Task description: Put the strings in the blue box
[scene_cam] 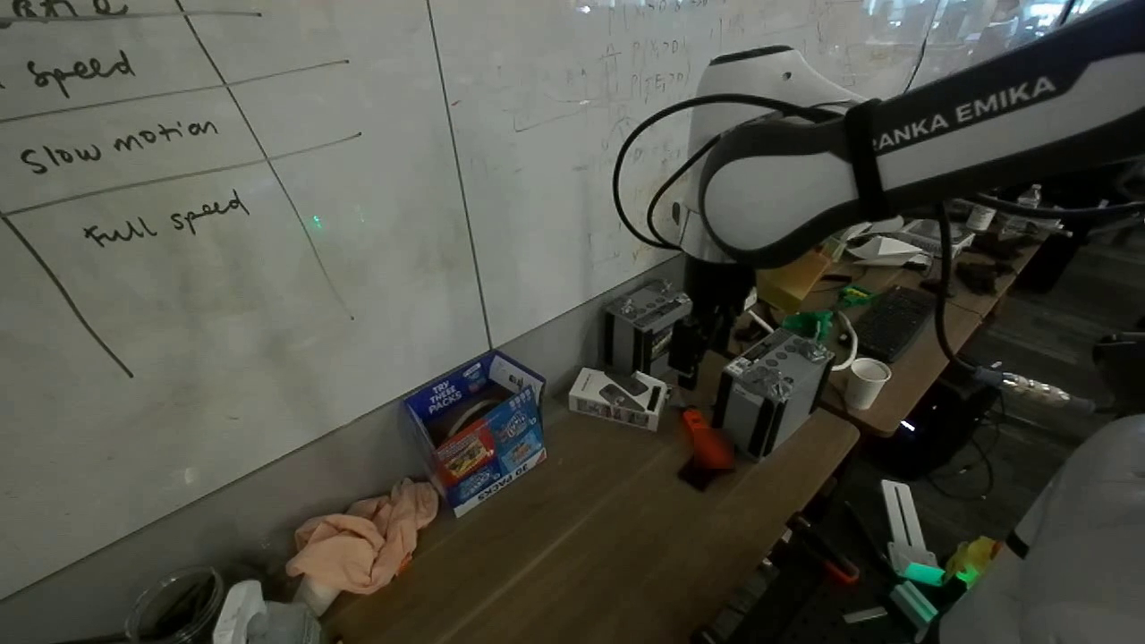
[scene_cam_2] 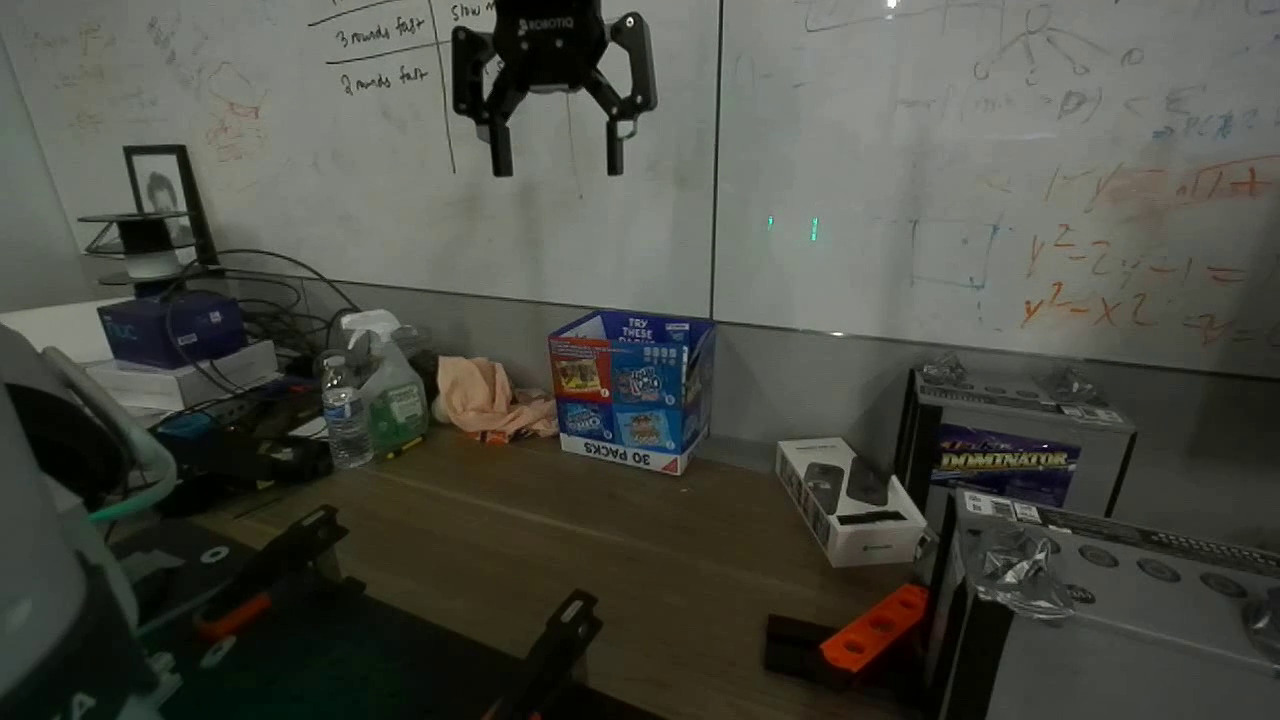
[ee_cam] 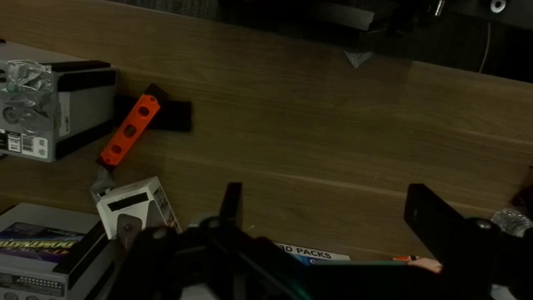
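The arm (scene_cam: 975, 152), white with dark casing and lettered "EMIKA", is extended from the upper right of an exterior view and slanted down to a rounded joint (scene_cam: 774, 197). Beyond this joint the wrist (scene_cam: 751, 76) is turned downward. The gripper (scene_cam_2: 558, 172) is pointed downward in both exterior views, and its jaws are spread wide. The two fingers (scene_cam_2: 502, 150) are held nearly parallel and vertical, with their tips well apart. In the wrist view, they are seen in dark outline toward the lower edge.
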Tool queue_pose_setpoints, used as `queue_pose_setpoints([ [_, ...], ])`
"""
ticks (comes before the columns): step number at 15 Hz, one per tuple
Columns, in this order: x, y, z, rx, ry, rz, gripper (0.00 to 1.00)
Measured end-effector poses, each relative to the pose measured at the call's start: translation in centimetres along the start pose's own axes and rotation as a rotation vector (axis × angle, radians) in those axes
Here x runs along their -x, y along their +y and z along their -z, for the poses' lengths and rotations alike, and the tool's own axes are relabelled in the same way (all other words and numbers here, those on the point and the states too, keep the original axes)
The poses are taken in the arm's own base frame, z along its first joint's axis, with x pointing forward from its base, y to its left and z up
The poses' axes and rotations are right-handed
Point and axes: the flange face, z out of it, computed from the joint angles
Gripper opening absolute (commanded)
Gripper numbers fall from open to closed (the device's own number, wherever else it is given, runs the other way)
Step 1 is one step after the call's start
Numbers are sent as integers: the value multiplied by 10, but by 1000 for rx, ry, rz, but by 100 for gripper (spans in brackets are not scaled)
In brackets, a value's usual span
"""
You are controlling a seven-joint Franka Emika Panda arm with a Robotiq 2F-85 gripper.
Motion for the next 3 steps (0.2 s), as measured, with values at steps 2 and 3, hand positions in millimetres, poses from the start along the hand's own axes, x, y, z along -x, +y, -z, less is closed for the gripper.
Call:
queue_pose_setpoints([
  [2,1,0,1,0,0,0,100],
  [3,1,0,1,0,0,-1,100],
])
